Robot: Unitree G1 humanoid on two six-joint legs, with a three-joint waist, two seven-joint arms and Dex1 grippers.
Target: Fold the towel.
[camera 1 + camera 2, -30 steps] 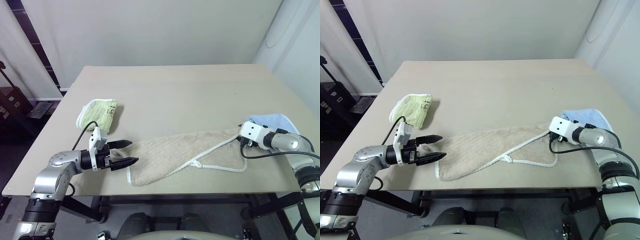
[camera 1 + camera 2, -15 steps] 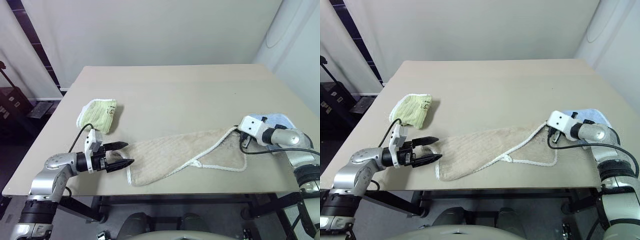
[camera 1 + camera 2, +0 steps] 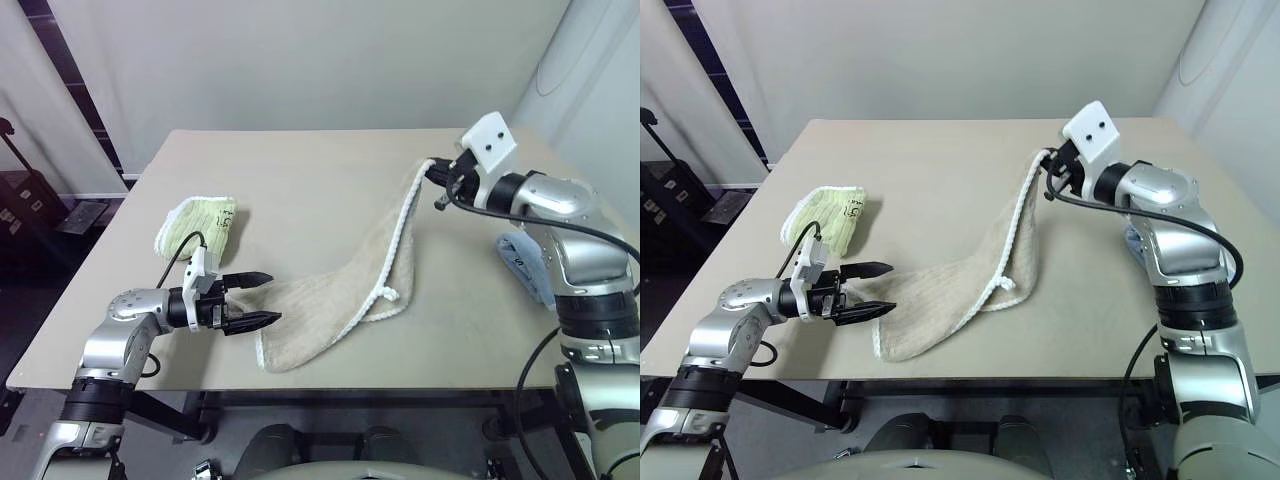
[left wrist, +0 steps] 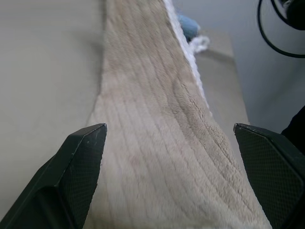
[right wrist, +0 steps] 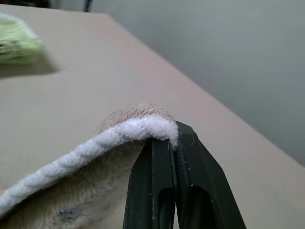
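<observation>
Right arm is lifting one towel corner while the other end is lying loose at the table's near edge.

I'm watching the table (image 3: 330,170): its far half is giving me open room to carry the fold. The towel (image 3: 330,300) is hanging from the right gripper (image 3: 432,170), whose jaws are pinching only its white edging, and draping down to the near edge; I'm judging that thin bite as likely to slip. The left gripper (image 3: 262,298) is hovering with jaws wide at the free end, so that end may drag or slide off. The green towel (image 3: 197,228) is sitting well apart, the blue towel (image 3: 525,260) under my right arm.
</observation>
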